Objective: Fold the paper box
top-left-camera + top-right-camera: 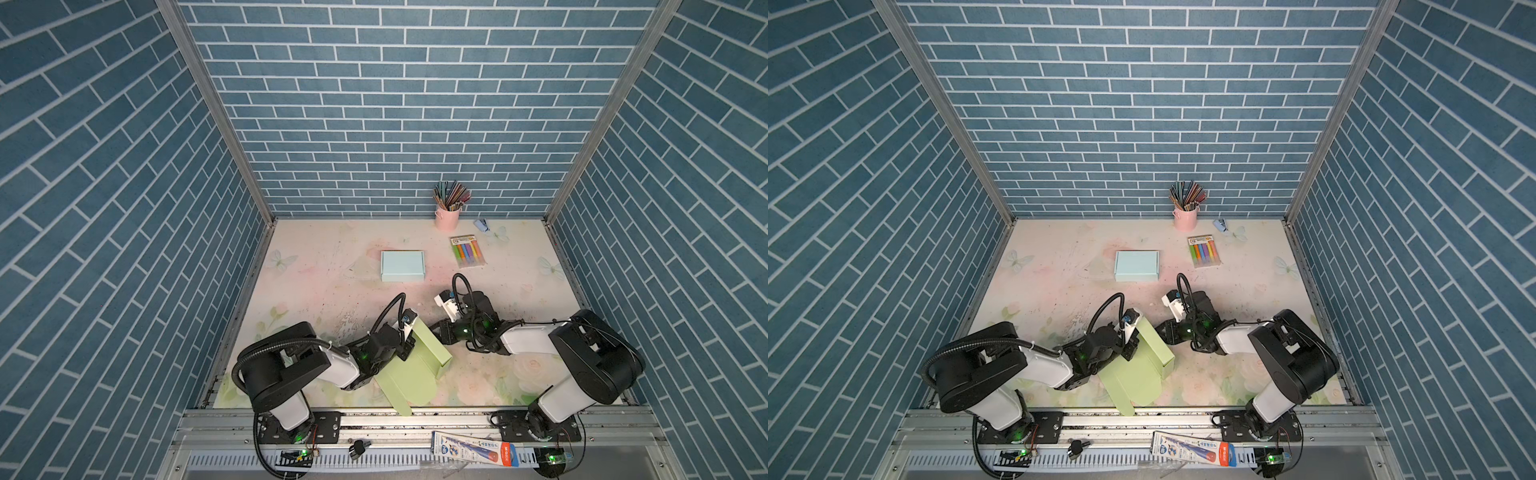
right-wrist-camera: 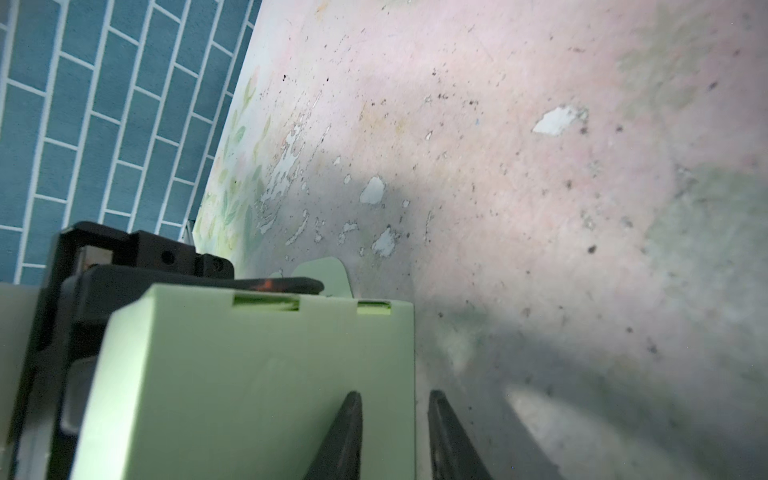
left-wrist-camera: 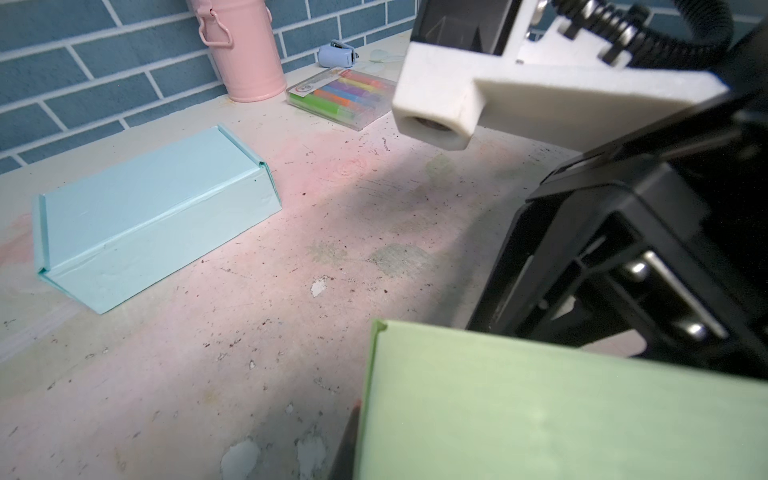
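Left end effector (image 1: 409, 351) clamps green box (image 1: 415, 374); right end effector (image 2: 394, 399) jaws apart at its edge. Marker pack (image 1: 468, 251) label unreadable.

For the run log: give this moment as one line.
step: folding green box | left gripper: at box wall, grip unclear | right gripper: open, at box edge | blue box: closed, apart

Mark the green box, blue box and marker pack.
green box (image 1: 409, 380), in a top view, on its flat lower panel.
blue box (image 1: 402, 266), in a top view, centre of its closed lid.
marker pack (image 1: 468, 252), in a top view, middle of the markers.
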